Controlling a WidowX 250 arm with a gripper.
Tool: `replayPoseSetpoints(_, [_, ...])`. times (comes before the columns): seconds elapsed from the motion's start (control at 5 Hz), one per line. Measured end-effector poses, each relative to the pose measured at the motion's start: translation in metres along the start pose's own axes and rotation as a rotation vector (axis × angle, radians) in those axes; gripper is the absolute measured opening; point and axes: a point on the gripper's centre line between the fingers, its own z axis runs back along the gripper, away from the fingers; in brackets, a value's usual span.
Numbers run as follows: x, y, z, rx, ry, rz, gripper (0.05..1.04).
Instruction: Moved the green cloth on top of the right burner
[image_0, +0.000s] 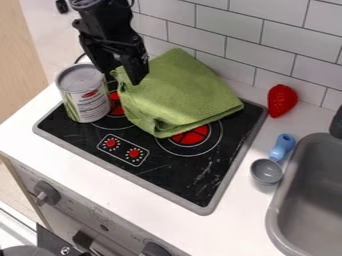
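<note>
Gripper: the black gripper (122, 77) hangs above the left part of the cloth, at the back left of the stove. Its jaws stand spread, with green fabric showing in the gap between them.
Green cloth: the cloth (177, 92) lies bunched and folded across the back of the black stove top (194, 182). Its near edge covers part of the right burner (192, 136), whose front portion shows red. The cloth's upper corner overlaps the tiled wall (254, 47) in the view.
Left burner: this burner (117, 108) shows as a strip of red between can and cloth.
Can: a tall metal can (85, 95) stands upright on the left side of the stove top, close beside the gripper and the cloth, crowding the space on that side.
Stove dials: two red dials, one left (111, 143) and one right (134, 153), sit in front of the burners.
Strawberry: a red toy strawberry (282, 100) is on the counter (73, 172) near the wall, right of the stove top.
Scoop: a grey cup with a blue handle (282, 147) lies between the stove top and the sink (310, 190).
</note>
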Motion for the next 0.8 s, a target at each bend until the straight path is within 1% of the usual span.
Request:
replayPoseSetpoints(0.2, [-0.004,0.000,-0.007,-0.005,0.022,0.018,0.998])
replayPoseSetpoints(0.4, [0.009,-0.011,-0.028,0.057,-0.008,0.161,0.998])
replayPoseSetpoints(0.6, [0.023,-0.022,-0.044,0.081,-0.091,0.274,0.998])
replayPoseSetpoints(0.8, [0.032,-0.018,-0.049,0.094,-0.101,0.411,0.998])
